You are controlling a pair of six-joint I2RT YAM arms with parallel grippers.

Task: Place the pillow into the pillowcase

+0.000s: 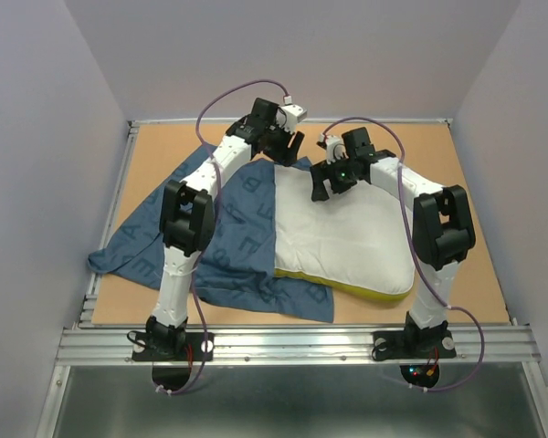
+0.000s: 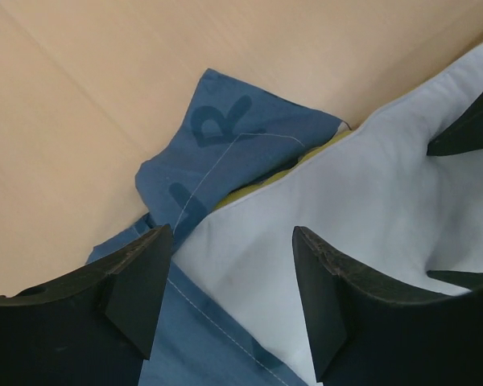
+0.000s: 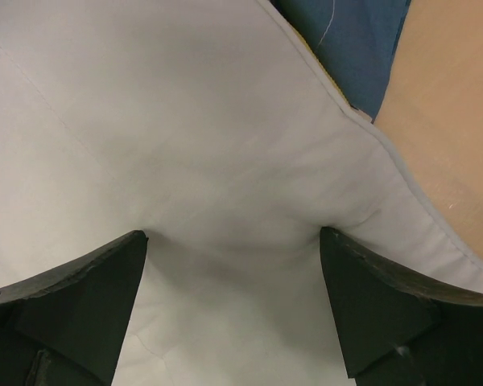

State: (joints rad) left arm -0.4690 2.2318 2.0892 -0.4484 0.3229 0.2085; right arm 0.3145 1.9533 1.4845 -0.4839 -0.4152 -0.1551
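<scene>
The white pillow point(image 1: 347, 233) lies on the table right of centre, its yellow-green band along the near edge. The blue pillowcase point(image 1: 228, 242) is spread out flat to its left and partly under it. My left gripper point(image 1: 288, 146) hangs open over the pillow's far left corner. In the left wrist view, the left gripper point(image 2: 232, 233) has the pillow point(image 2: 346, 201) edge and the pillowcase point(image 2: 225, 137) hem beneath its gap. My right gripper point(image 1: 327, 182) stands open at the pillow's far edge. In the right wrist view, the right gripper point(image 3: 233, 233) dents the pillow point(image 3: 185, 121) with both tips.
The wooden table point(image 1: 466, 201) has a raised rim on its sides and a metal rail point(image 1: 292, 342) along the near edge. Pale walls close in on three sides. A fold of pillowcase point(image 3: 354, 40) shows beyond the pillow's corner.
</scene>
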